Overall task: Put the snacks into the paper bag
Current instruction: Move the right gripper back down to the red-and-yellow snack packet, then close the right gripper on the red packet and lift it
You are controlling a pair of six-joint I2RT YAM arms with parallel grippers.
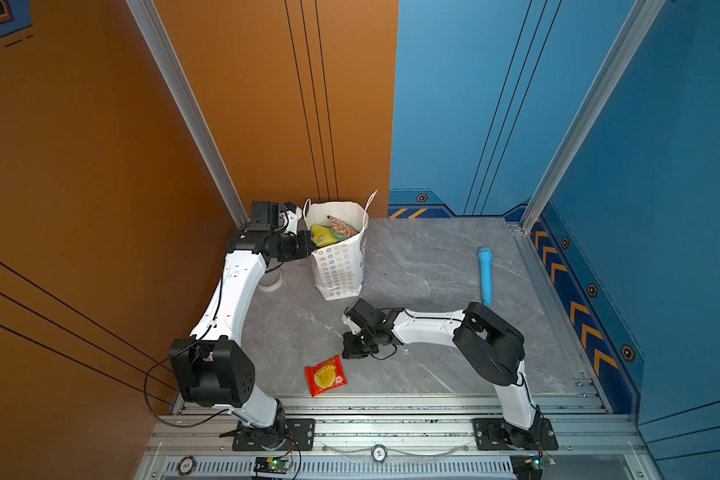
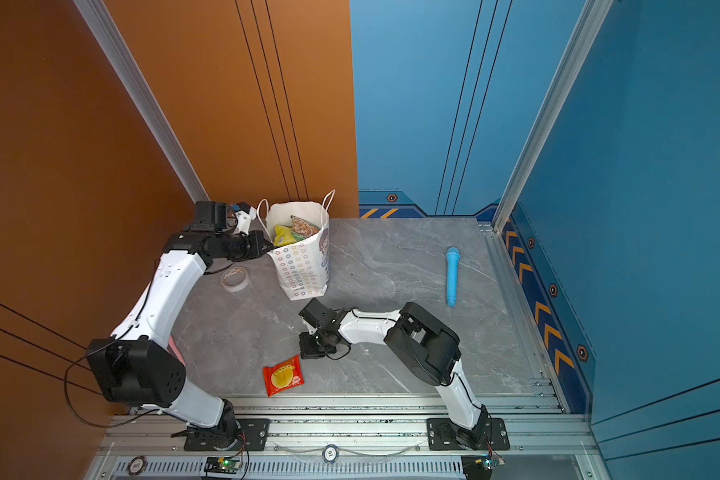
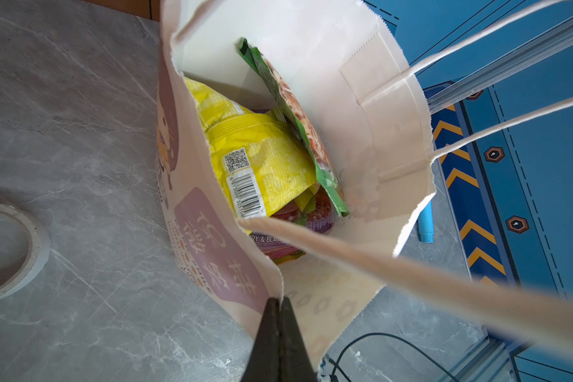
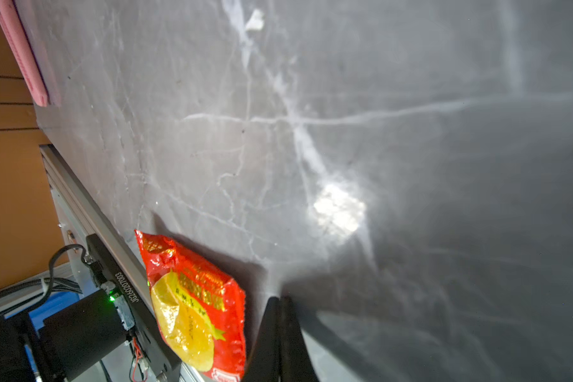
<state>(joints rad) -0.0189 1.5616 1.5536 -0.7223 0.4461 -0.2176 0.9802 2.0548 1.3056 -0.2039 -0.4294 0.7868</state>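
The white paper bag (image 1: 339,270) (image 2: 302,270) stands open at the back of the table. My left gripper (image 3: 280,299) (image 1: 310,245) is shut on a corner of the bag's rim (image 3: 394,109). Inside lie several snacks, with a yellow packet (image 3: 262,158) (image 1: 323,237) and a green packet (image 3: 295,115) on top. A red packet (image 1: 325,376) (image 2: 282,376) (image 4: 196,304) lies flat near the table's front edge. My right gripper (image 4: 278,299) (image 1: 348,353) hangs low just beside it, shut with nothing between its fingers.
A blue microphone-shaped stick (image 1: 485,276) (image 2: 452,276) lies at the right of the grey table. A roll of tape (image 2: 234,278) (image 3: 14,248) sits left of the bag, under my left arm. An aluminium rail (image 1: 391,405) runs along the front edge.
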